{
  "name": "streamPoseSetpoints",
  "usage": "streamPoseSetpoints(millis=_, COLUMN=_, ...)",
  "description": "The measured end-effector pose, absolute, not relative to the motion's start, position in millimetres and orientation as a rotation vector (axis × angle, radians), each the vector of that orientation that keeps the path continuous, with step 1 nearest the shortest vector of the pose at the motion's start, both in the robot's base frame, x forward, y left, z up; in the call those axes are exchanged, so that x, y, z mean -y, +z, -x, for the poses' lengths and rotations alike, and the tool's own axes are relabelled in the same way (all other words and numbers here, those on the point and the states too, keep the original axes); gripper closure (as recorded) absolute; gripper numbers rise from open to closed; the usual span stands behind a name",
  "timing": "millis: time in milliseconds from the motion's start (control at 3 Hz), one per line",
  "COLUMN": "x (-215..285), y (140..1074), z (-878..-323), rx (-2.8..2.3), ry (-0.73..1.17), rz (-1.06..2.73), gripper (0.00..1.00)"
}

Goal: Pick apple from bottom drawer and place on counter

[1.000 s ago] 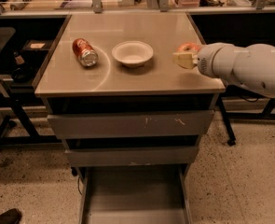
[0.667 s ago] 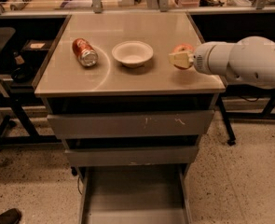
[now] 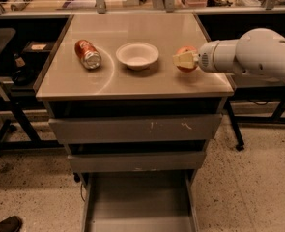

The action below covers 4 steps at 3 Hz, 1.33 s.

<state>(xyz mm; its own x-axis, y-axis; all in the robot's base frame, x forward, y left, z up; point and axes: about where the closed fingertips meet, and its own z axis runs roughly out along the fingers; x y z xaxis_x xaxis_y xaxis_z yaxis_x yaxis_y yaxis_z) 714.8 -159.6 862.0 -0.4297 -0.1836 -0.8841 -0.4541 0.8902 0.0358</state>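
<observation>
The apple (image 3: 187, 67), red with a pale patch, is held in my gripper (image 3: 179, 59) over the right side of the counter (image 3: 132, 83), to the right of the white bowl. The cream fingers (image 3: 184, 59) are closed across the apple's front and hide much of it. I cannot tell whether the apple touches the counter top or hangs just above it. My white arm reaches in from the right edge. The bottom drawer (image 3: 137, 197) is pulled open at the foot of the cabinet and its grey tray shows nothing in it.
A white bowl (image 3: 137, 55) stands mid-counter and a red soda can (image 3: 87, 54) lies on its side to the left. Two closed upper drawers (image 3: 132, 127) sit below the counter. Dark shelving flanks the cabinet on both sides.
My gripper has moved slightly left with the apple in it, closer to the white bowl. The bowl, the can and the drawers have not moved.
</observation>
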Motion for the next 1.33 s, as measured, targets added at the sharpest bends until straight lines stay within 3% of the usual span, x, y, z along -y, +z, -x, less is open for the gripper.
streamPoseSetpoints(millis=1333, x=166.7, y=841.5, z=-721.4, rx=-2.065, ry=0.343, rz=0.443, gripper=1.00)
